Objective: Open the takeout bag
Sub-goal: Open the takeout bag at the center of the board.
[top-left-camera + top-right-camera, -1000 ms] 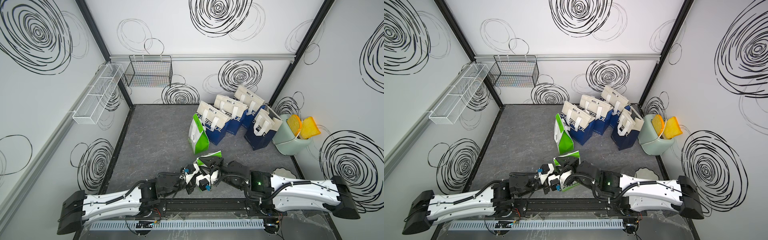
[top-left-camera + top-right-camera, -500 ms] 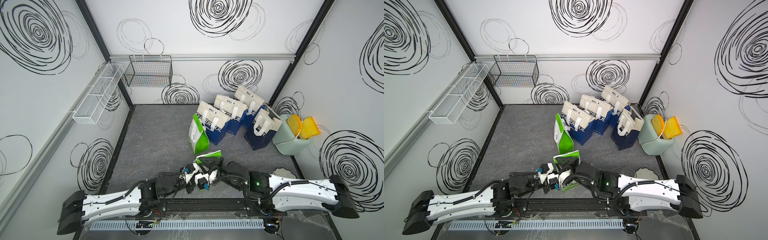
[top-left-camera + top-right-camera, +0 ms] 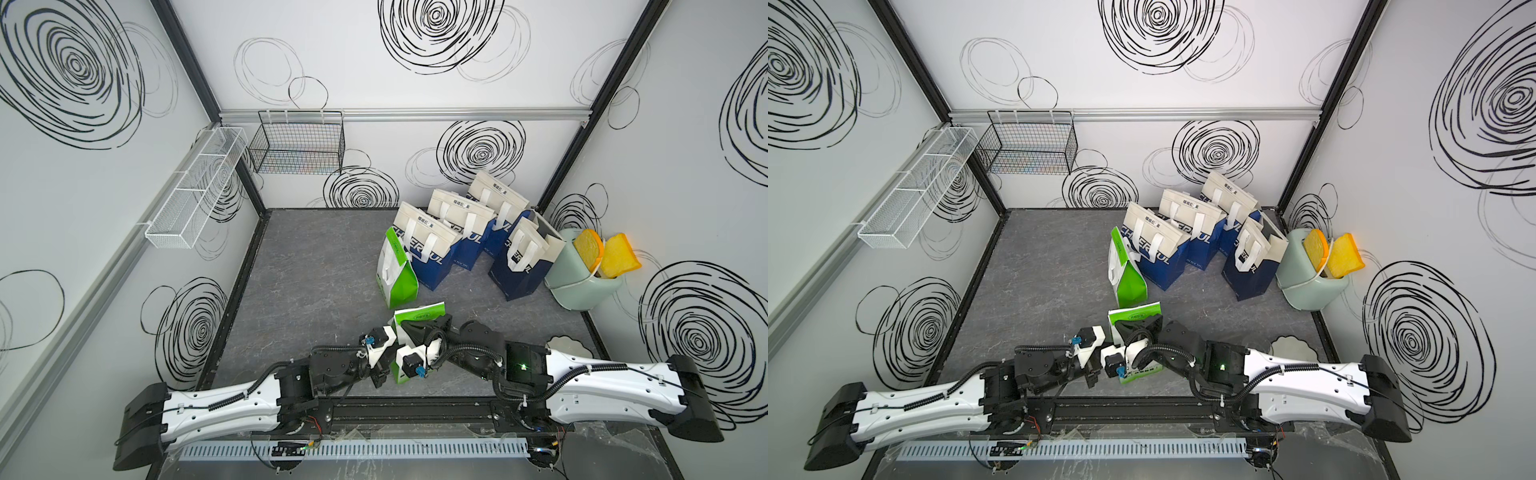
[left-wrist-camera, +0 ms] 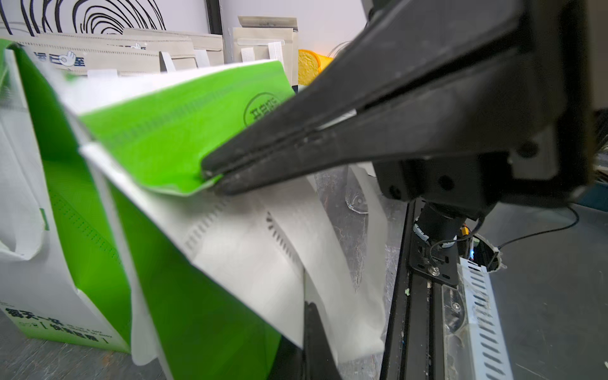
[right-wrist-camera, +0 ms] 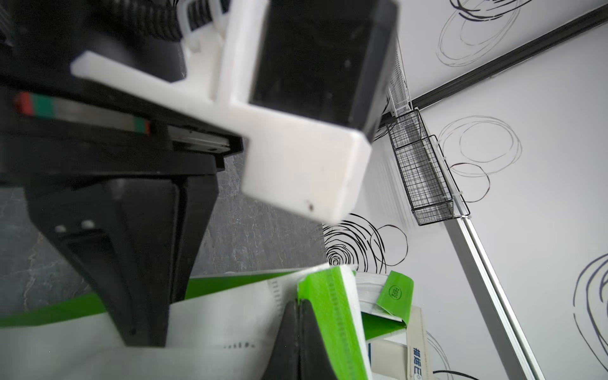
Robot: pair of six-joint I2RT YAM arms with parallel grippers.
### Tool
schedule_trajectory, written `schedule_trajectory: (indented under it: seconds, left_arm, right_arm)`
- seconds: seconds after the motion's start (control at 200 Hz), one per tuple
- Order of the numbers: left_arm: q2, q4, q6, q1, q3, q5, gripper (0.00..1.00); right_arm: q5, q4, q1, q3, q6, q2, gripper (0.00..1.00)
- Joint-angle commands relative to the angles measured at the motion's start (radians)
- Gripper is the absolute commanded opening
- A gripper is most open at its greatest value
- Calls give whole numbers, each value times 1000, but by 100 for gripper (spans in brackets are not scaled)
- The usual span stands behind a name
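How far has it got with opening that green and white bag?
Done: both tools have hold of the takeout bag. In hand: the right tool pinches its green top flap, the left tool its white side. Left: pulling the sides apart; the mouth looks folded shut.

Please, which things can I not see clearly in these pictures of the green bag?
- The round logo on the green takeout bag: left wrist view, partly covered by the right gripper.
- Tips of the left gripper: left wrist view, behind the bag's white fabric.
- Inside of the bag: in both top views, hidden under its flap and the right gripper.
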Motion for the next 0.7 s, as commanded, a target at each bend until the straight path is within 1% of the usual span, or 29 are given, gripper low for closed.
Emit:
schedule_trajectory:
  seconds: [0.0,0.24,0.47,0.555,0.695]
  left_arm:
    - [-13,98,10,-24,8,60,0]
    - [-21,95,4,-23,-1,48,0]
    - [-21,75,6,-23,4,25,0]
    - [-23,71,6,-24,4,21,0]
    - [-29,58,5,-24,8,11,0]
  right_arm:
    - [76,-18,-36,6,20,-9,0]
    - [1,-38,-49,49,112,-16,0]
    - [-61,-18,-78,87,251,-57,0]
    - [-97,-20,-110,106,301,-77,0]
    - [-215,-42,-197,136,390,-102,0]
